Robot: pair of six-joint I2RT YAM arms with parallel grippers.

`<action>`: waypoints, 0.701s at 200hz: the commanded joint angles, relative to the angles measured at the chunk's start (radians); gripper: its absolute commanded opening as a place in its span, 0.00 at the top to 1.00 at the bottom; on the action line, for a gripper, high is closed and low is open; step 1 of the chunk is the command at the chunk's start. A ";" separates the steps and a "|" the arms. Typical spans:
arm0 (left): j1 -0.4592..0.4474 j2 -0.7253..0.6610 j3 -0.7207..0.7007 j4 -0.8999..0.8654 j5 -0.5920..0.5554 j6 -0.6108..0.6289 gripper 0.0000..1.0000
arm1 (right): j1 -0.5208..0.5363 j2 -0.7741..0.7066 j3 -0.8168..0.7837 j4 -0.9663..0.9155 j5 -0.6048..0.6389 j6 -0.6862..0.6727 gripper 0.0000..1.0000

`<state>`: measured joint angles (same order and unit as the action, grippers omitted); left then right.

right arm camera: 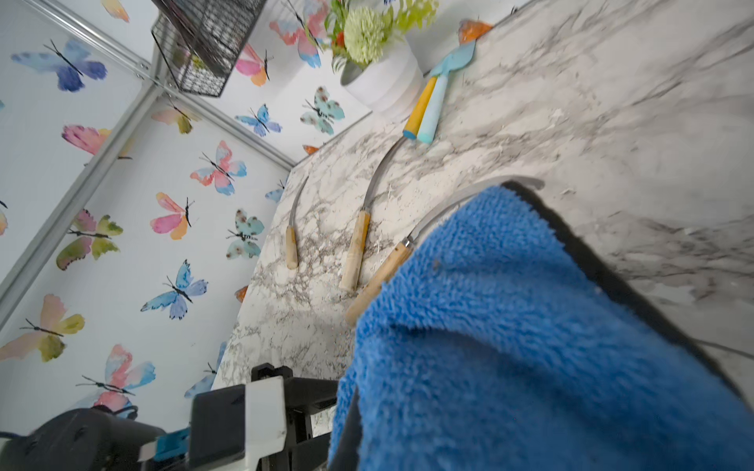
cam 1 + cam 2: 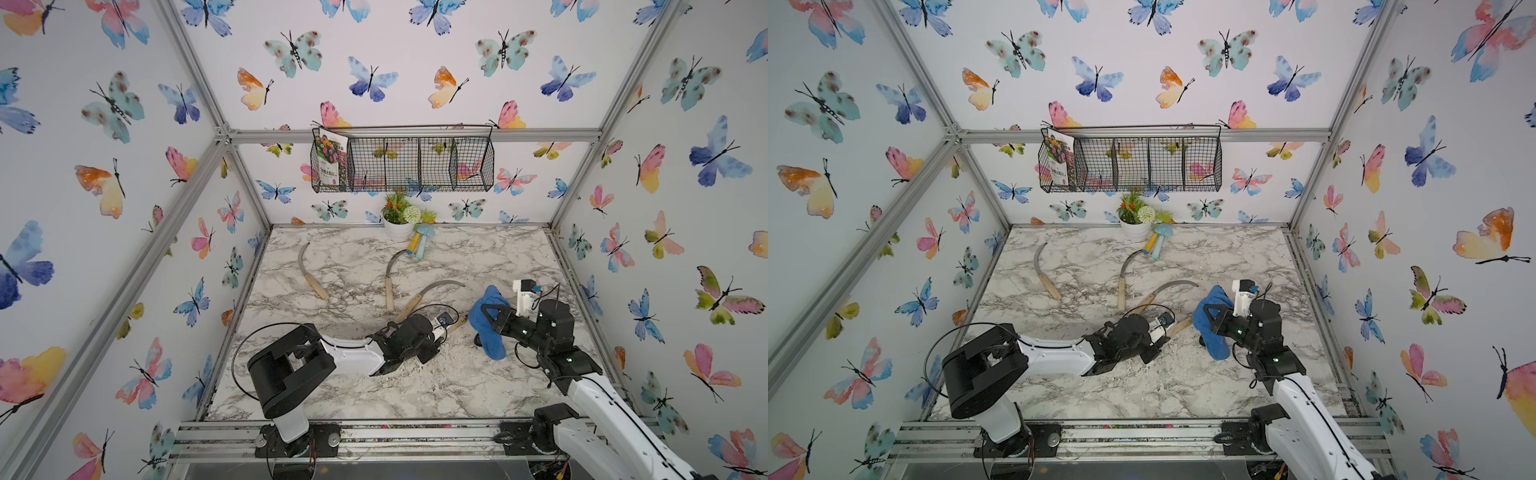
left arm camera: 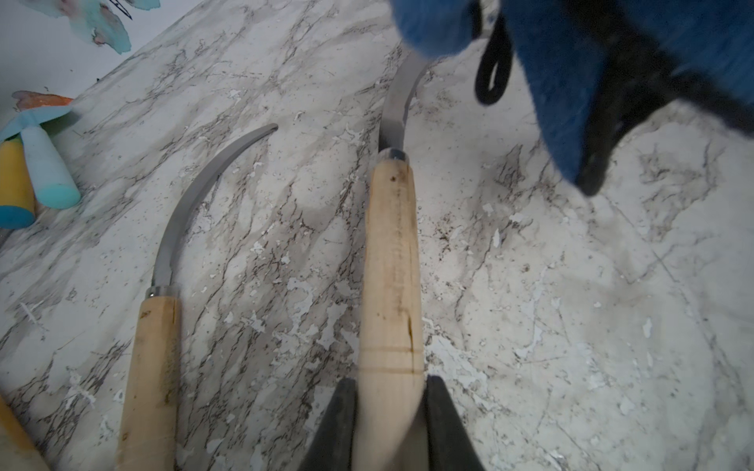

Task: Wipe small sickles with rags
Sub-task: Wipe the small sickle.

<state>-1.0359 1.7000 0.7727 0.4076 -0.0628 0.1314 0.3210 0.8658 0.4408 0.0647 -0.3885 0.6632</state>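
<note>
Wipe step: left gripper [image 3: 389, 407] clamps the sickle [image 3: 389, 265] by its handle; right gripper [image 2: 490, 318], jaws closed on the rag [image 2: 492, 347], must next stroke the blade [image 3: 393, 110].

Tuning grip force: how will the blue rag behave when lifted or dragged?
Likely floppy: the blue rag droops in folds from the right end effector. Probably light, being fluffy terry; that thick pile looks grippy, so slipping seems unlikely.

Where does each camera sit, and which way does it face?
Top views: high in front, looking down on the marble table; left arm and right arm show.
Left wrist: behind the visible left hand, facing along the held sickle toward the rag.
Right wrist: on the right arm, facing over the rag toward the flower pot; left arm shows.
Shared: wrist views both show the rag.
</note>
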 commanded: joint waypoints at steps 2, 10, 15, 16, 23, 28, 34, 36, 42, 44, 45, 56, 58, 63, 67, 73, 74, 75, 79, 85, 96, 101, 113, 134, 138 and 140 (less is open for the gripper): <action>0.004 0.008 0.016 0.025 0.052 0.014 1.00 | 0.086 0.109 0.026 0.140 0.105 -0.017 0.98; 0.004 0.004 0.013 0.029 0.046 0.012 1.00 | 0.101 0.164 0.034 0.166 0.119 -0.019 0.98; 0.005 -0.001 0.010 0.034 0.045 0.011 1.00 | 0.107 0.197 0.036 0.185 0.122 -0.019 0.98; 0.005 -0.001 0.009 0.035 0.046 0.011 1.00 | 0.108 0.203 0.036 0.188 0.123 -0.019 0.98; 0.008 -0.010 0.004 0.040 0.050 0.008 1.00 | 0.110 0.251 0.036 0.215 0.123 -0.019 0.98; 0.010 -0.016 0.001 0.046 0.055 0.006 1.00 | 0.112 0.280 0.037 0.232 0.121 -0.017 0.98; 0.011 -0.024 -0.002 0.046 0.062 0.004 1.00 | 0.114 0.313 0.035 0.249 0.124 -0.017 0.98; 0.012 -0.028 -0.003 0.045 0.064 0.003 1.00 | 0.114 0.321 0.034 0.255 0.125 -0.017 0.98; 0.013 -0.037 -0.006 0.048 0.068 0.001 1.00 | 0.116 0.349 0.030 0.272 0.130 -0.017 0.98; 0.015 -0.039 -0.007 0.048 0.070 0.000 1.00 | 0.116 0.355 0.028 0.277 0.132 -0.016 0.98; 0.016 -0.040 -0.007 0.049 0.070 0.000 1.00 | 0.116 0.358 0.028 0.280 0.134 -0.016 0.98; 0.020 -0.051 -0.013 0.059 0.081 -0.004 1.00 | 0.118 0.387 0.017 0.301 0.145 -0.014 0.98; 0.020 -0.052 -0.013 0.059 0.085 -0.004 1.00 | 0.118 0.391 0.015 0.304 0.150 -0.014 0.98; 0.024 -0.054 -0.015 0.061 0.092 -0.004 1.00 | 0.118 0.398 0.011 0.308 0.155 -0.014 0.98; 0.026 -0.053 -0.015 0.061 0.098 -0.004 1.00 | 0.118 0.403 0.009 0.309 0.161 -0.016 0.98; 0.029 -0.048 -0.016 0.061 0.105 -0.004 1.00 | 0.118 0.410 0.006 0.311 0.166 -0.017 0.98; 0.029 -0.048 -0.016 0.062 0.106 -0.003 1.00 | 0.118 0.410 0.005 0.312 0.167 -0.017 0.98; 0.029 -0.047 -0.016 0.062 0.107 -0.003 1.00 | 0.118 0.411 0.005 0.312 0.166 -0.017 0.98; 0.030 -0.041 -0.019 0.065 0.107 -0.002 1.00 | 0.118 0.413 0.005 0.312 0.168 -0.019 0.98; 0.031 -0.029 -0.022 0.073 0.106 0.000 1.00 | 0.118 0.417 0.003 0.312 0.169 -0.023 0.98; 0.032 0.002 -0.034 0.104 0.105 0.001 1.00 | 0.118 0.417 -0.003 0.313 0.171 -0.025 0.98; 0.033 0.018 -0.041 0.122 0.106 0.001 1.00 | 0.118 0.413 -0.006 0.314 0.171 -0.027 0.98; 0.040 0.059 -0.052 0.165 0.111 -0.004 1.00 | 0.118 0.400 -0.014 0.313 0.175 -0.032 0.98; 0.055 0.122 -0.050 0.206 0.115 -0.014 1.00 | 0.118 0.362 -0.027 0.304 0.172 -0.038 0.98; 0.059 0.133 -0.046 0.209 0.115 -0.018 1.00 | 0.118 0.353 -0.029 0.301 0.168 -0.039 0.98; 0.060 0.139 -0.044 0.209 0.115 -0.021 1.00 | 0.118 0.348 -0.029 0.298 0.167 -0.039 0.98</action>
<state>-0.9955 1.7603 0.7319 0.5179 0.0223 0.1307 0.4339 1.2625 0.4309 0.3527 -0.2390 0.6456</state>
